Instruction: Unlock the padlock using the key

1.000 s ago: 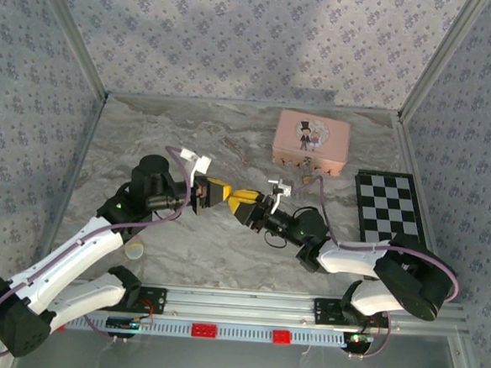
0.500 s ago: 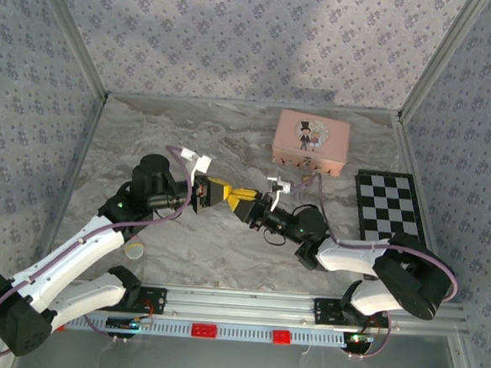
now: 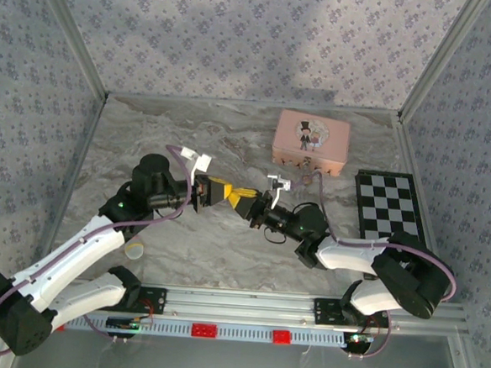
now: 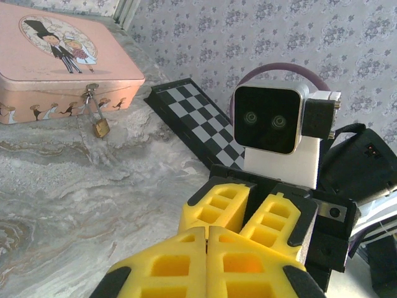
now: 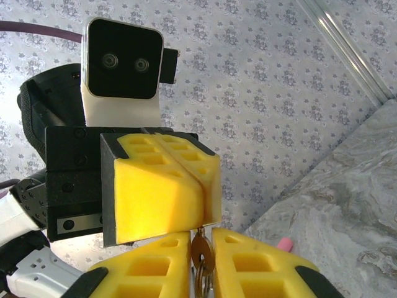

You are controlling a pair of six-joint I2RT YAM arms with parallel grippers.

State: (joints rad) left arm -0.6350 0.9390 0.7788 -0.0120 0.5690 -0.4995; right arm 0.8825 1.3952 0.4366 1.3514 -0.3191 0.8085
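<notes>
Your right gripper (image 5: 200, 239) has its yellow fingers drawn in to a narrow slot, and the key (image 5: 200, 251) stands upright in that slot, pinched between them. The key looks dull brass here, with a round hole in its head and a thin ring below it; its lower end is cut off by the frame. Your left gripper (image 5: 162, 186) meets it tip to tip over the middle of the bench (image 3: 224, 254), fingers pressed flat together with no gap. The key's upper end reaches the seam between them, but you cannot tell whether it is nipped there.

The padlock (image 4: 101, 128) is well apart from both grippers. It is a small brass-gold body on a thin silvery shackle, hanging from the clasp on the front wall of the pink tin (image 4: 49, 77) and touching the bench. The tin sits near the far edge, right of centre, lid down, so its contents are hidden. A black-and-white checkerboard (image 3: 387, 209) lies along the right edge.

In the top view the key is too small to make out.
</notes>
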